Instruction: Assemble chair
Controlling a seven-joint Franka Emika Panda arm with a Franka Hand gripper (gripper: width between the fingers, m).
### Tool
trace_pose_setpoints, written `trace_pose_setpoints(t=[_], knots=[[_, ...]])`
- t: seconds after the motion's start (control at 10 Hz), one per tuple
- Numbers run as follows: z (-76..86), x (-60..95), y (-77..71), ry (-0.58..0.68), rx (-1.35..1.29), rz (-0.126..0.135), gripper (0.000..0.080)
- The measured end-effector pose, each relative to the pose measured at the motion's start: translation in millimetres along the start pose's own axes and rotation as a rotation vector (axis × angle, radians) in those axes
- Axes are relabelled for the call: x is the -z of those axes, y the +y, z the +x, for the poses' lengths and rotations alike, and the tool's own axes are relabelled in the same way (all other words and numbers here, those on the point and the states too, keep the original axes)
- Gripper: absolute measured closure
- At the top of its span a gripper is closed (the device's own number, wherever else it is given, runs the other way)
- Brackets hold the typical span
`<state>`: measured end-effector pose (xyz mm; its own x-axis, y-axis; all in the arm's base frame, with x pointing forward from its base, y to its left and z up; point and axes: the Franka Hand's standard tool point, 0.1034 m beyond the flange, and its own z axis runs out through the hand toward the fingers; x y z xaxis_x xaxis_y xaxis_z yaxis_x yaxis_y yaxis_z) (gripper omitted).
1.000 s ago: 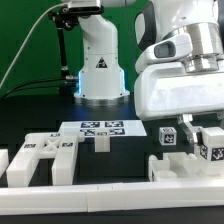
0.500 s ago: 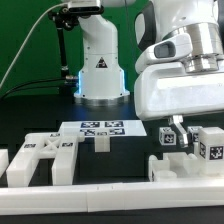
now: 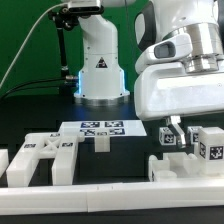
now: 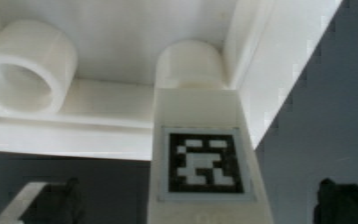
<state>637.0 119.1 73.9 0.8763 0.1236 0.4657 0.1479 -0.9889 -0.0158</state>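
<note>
In the wrist view a white chair leg (image 4: 202, 150) with a square black-and-white tag stands upright between my jaws, its rounded end against a white chair panel (image 4: 114, 105). My gripper (image 4: 197, 205) is open. Its dark fingers (image 4: 43, 205) stand well clear of the leg on both sides. In the exterior view the gripper (image 3: 184, 128) hangs low at the right over tagged white parts (image 3: 210, 145), mostly hidden by the arm's big white hand. A slotted flat panel (image 3: 45, 158) lies at the exterior view's left.
The marker board (image 3: 100, 128) lies in front of the robot base (image 3: 100, 70). A small white block (image 3: 100, 143) stands just before it. A low white rail (image 3: 100, 196) runs along the front edge. A rounded white part (image 4: 25, 70) sits beside the leg.
The jaws have spread apart and let go of the tagged leg, which stays in place. The arm itself has barely moved.
</note>
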Motion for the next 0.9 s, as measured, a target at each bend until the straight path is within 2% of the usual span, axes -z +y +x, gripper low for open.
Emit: trace_pose_setpoints(t=[0.2, 0.4, 0.8, 0.9], knots=[[7.0, 4.3, -2.2, -0.081, -0.047, 0.006, 0.0151], [5.2, 0.5, -0.3, -0.089, -0.056, 0.004, 0.0151], [0.7, -2.7, 10.6, -0.363, -0.081, 0.015, 0.0151], [7.1, -4.2, 9.7, -0.412, -0.083, 0.020, 0.0151]])
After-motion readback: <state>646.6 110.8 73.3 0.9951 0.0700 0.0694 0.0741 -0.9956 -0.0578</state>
